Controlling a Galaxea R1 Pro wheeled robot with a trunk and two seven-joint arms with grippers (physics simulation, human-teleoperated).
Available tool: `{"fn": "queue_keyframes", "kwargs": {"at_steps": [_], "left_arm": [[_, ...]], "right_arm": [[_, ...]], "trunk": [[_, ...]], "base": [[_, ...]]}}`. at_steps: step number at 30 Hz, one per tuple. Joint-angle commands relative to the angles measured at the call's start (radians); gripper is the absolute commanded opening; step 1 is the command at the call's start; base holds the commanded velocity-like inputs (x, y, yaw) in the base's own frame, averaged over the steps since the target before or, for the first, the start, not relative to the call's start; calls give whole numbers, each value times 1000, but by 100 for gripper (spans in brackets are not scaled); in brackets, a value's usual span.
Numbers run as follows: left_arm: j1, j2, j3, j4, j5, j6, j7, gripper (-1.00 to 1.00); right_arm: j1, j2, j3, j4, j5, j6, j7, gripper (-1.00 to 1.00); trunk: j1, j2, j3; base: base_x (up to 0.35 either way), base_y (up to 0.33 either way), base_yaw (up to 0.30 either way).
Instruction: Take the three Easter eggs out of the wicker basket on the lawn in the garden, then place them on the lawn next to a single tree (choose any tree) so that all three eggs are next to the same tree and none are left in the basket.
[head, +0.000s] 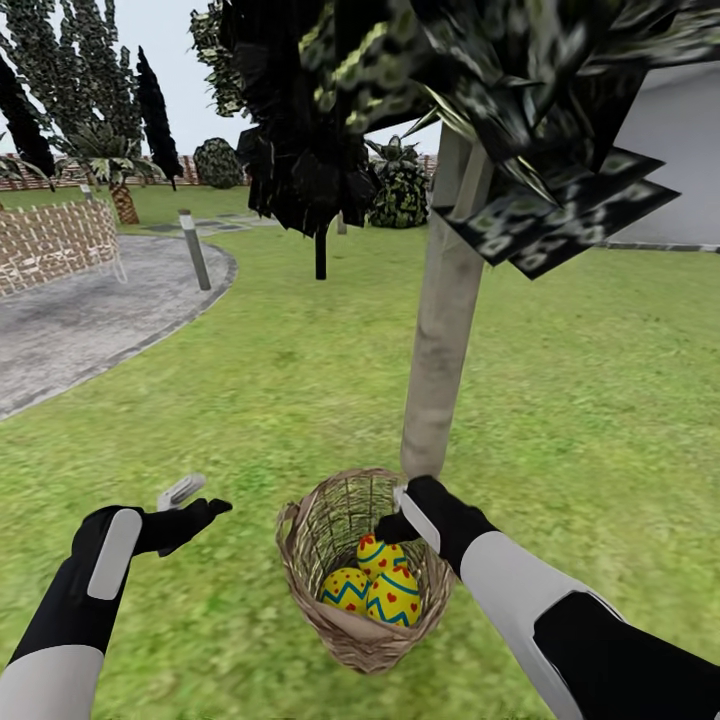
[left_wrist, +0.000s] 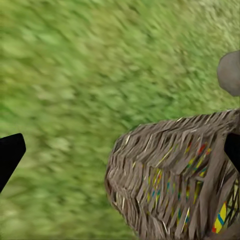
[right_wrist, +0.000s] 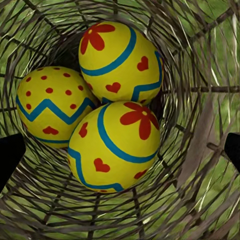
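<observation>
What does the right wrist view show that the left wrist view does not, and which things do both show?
Right wrist view: the three Easter eggs plainly, seen from above inside the wicker basket, touching each other. Left wrist view: the basket's outer wall, open lawn beside it and the tree trunk's base. Both: the basket, grass, and dark claw fingertips at the edges.
</observation>
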Motion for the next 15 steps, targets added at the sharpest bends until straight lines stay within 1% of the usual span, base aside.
{"fn": "queue_keyframes", "kwargs": {"at_steps": [1,2,6,15], "left_arm": [[-1,0,1,-1,11,4,9,100],[0,0,2,-1,11,4,9,100],[0,0,11,-1,11,4,9,100],[0,0,14,-1,10,4,9,100]], "right_arm": [[-1,-1,7,-1,-15,3,-8,100],[-1,-1,7,-1,-20,3,-8,100],[-1,-1,7,-1,-44,3,-8,100],[-1,-2,7,-1,-53,3,-8,100]], "trunk": [[4,-8,-6],[8,-15,-11],[10,-16,-32],[14,-18,-82]], "base": [[0,0,0],[0,0,0],[0,0,0],[0,0,0]]}}
